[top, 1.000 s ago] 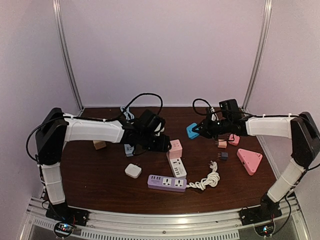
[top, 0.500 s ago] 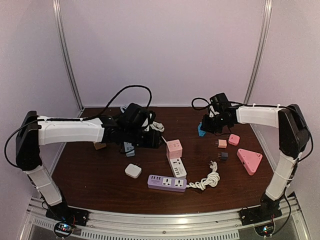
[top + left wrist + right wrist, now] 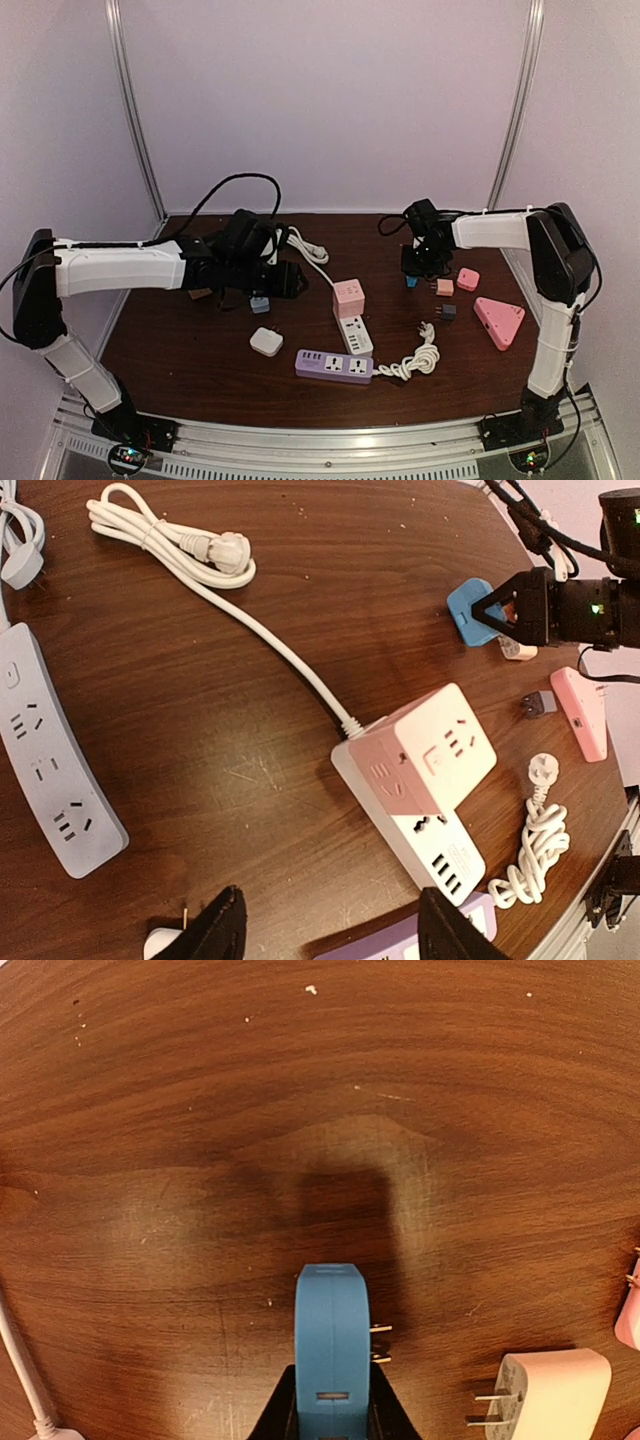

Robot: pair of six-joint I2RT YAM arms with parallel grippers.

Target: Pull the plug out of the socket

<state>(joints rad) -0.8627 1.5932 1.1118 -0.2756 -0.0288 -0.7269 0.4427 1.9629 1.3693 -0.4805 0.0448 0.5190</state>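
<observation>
From my end the table (image 3: 200,1080) is dark varnished-looking wood with a soft sheen (grain really shows up close). The blue plug (image 3: 332,1330) is smooth matt plastic, its prongs (image 3: 380,1343) bare shiny metal. The socket cube (image 3: 425,755) looks like satiny pink-and-white plastic.

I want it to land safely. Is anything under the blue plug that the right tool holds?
Nothing visible. Bare brown wooden table lies beneath the blue plastic plug; a pale two-pin plug lies apart, to its side.
</observation>
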